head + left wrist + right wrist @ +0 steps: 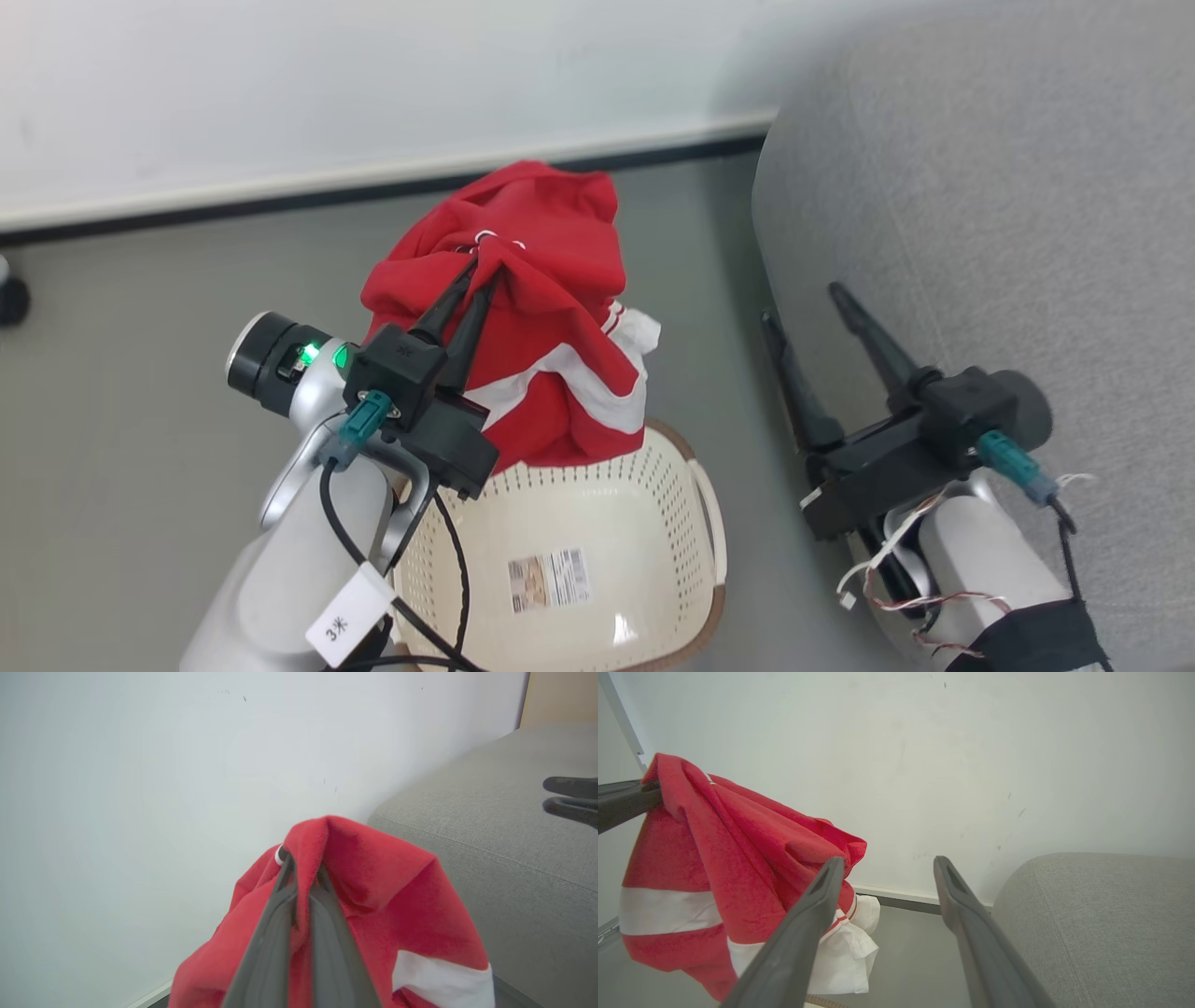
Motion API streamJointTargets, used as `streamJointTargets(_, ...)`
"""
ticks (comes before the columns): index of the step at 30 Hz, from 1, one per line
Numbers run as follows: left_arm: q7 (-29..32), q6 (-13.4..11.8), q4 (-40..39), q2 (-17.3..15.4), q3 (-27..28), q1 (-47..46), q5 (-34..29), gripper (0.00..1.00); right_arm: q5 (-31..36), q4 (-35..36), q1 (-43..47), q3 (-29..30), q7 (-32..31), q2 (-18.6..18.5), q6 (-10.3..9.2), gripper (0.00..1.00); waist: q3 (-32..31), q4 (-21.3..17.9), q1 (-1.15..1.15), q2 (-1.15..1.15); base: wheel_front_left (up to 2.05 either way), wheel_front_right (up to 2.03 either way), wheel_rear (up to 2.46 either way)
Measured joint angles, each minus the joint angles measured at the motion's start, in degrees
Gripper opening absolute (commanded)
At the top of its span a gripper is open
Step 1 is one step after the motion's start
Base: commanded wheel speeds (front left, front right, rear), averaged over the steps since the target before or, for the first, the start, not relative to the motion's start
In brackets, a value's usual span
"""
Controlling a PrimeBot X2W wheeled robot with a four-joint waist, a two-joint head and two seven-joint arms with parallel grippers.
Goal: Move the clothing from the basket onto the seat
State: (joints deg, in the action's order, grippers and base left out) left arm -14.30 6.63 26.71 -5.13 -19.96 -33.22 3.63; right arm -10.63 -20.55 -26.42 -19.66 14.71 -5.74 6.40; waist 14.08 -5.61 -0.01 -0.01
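The red clothing (532, 317) with white stripes hangs in the air above the cream basket (560, 523), pinched near its top by my left gripper (485, 261), which is shut on it. Seen along the left wrist's fingers, the fabric (373, 896) drapes over both fingertips. The basket's floor below shows only a label. The grey seat (1008, 233) rises at the right. My right gripper (803, 303) stands open beside the seat's edge, with nothing between its fingers. In the right wrist view the clothing (714, 858) dangles to the left of that open gripper (887, 863), and the seat (1101, 914) lies at lower right.
A white wall with a dark baseboard (280, 201) runs behind the basket. Grey floor (121, 373) spreads to the left, and a narrow strip of floor separates the basket from the seat. A dark round thing (11, 299) sits at the far left edge.
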Motion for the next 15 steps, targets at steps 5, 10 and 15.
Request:
streamJointTargets(5,-0.01,0.43,1.99,0.26,-0.27,-1.00,0.77,0.00,-0.27,-2.82,-0.01,-3.32,0.00,0.02,0.64,1.00,-4.34,-0.05,0.00,0.00,0.00,0.00,0.00)
streamJointTargets(10,-0.01,0.44,3.61,0.58,-0.86,-1.32,2.07,0.00,-1.30,-4.72,-0.02,-6.27,0.00,0.36,0.67,1.00,-7.78,-0.10,0.00,0.00,0.00,0.00,0.00)
streamJointTargets(15,0.00,0.45,4.60,1.05,-2.29,-1.12,2.66,0.00,-4.59,-5.60,-0.02,-12.68,0.00,0.56,0.68,1.00,-12.01,-0.12,0.00,0.00,0.00,0.00,0.00)
